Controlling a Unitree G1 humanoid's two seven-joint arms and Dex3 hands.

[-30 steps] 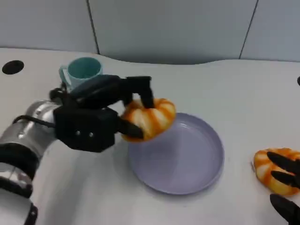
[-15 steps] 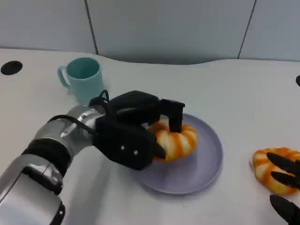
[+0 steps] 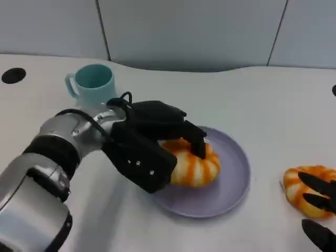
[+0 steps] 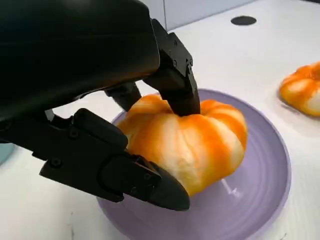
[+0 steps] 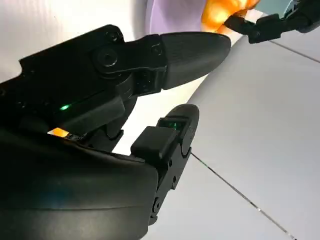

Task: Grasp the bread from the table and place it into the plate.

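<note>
Letting go of the bread [image 3: 194, 164], the left hand [image 3: 149, 149] has its black fingers [image 4: 177, 82] wrapped over the top and one more finger tucked under the near side. That bread sits down low inside the purple plate [image 3: 231, 184], and it looks like it touches the plate floor. So the next move is probably just to finish letting go and lift the hand up and away, back toward the teal cup [image 3: 93, 84] side. The right hand [image 3: 317, 207] is at the far lower corner, resting by a second bread [image 3: 296, 191] that lies on the table [image 3: 273, 105], well apart from the plate. I cannot tell if that hand grips it or only lies over it.
</note>
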